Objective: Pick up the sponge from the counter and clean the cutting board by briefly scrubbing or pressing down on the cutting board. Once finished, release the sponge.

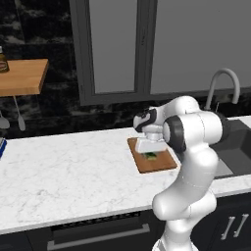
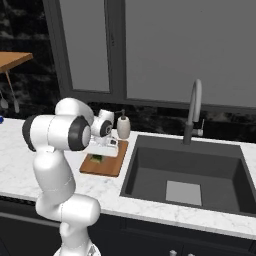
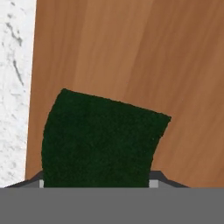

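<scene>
The reddish-brown cutting board (image 1: 159,164) (image 2: 109,168) lies on the white marble counter (image 1: 68,171) just left of the sink. My gripper (image 1: 150,153) (image 2: 98,156) points down over the board's middle, shut on the sponge (image 1: 150,157) (image 2: 97,159). In the hand view the sponge's dark green scrub face (image 3: 100,140) fills the gap between my fingertips (image 3: 154,182), with board wood (image 3: 131,52) behind it and a strip of counter (image 3: 13,87) at the left. The sponge sits low against the board; its yellow body is mostly hidden.
A dark sink (image 2: 185,175) with a grey faucet (image 2: 194,112) lies right of the board. A soap dispenser (image 2: 123,127) stands behind the board. A wooden wall shelf (image 1: 19,76) hangs at the upper left, with utensils (image 1: 19,117) below it.
</scene>
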You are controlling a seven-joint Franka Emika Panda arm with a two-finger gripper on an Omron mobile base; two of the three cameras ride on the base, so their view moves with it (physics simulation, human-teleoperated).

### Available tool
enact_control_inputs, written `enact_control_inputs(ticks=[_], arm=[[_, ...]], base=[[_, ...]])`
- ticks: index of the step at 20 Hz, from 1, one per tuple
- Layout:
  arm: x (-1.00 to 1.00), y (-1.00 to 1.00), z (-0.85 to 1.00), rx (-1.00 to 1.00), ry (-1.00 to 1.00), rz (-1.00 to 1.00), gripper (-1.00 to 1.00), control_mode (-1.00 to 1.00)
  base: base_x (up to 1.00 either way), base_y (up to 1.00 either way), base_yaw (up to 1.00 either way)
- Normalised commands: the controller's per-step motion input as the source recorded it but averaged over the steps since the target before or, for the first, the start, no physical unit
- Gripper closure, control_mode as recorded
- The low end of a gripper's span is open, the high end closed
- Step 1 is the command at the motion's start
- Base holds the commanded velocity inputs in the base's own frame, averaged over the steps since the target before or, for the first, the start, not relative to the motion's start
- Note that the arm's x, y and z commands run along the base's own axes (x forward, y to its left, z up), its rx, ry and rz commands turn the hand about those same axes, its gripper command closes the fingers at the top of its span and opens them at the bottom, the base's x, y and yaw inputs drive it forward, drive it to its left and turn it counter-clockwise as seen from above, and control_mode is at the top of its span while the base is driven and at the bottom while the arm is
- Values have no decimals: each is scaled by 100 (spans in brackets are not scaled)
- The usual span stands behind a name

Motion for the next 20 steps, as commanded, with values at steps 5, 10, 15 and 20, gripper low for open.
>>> enact_control_inputs(ticks=[5,10,15,20], arm=[[-83,0,0,0,0,3,100,-100],[-66,0,-5,0,0,3,100,-100],[-34,0,-15,0,0,3,100,-100],[0,-6,-26,0,0,3,100,-100]], base=[[0,0,0],[0,0,0],[0,0,0],[0,0,0]])
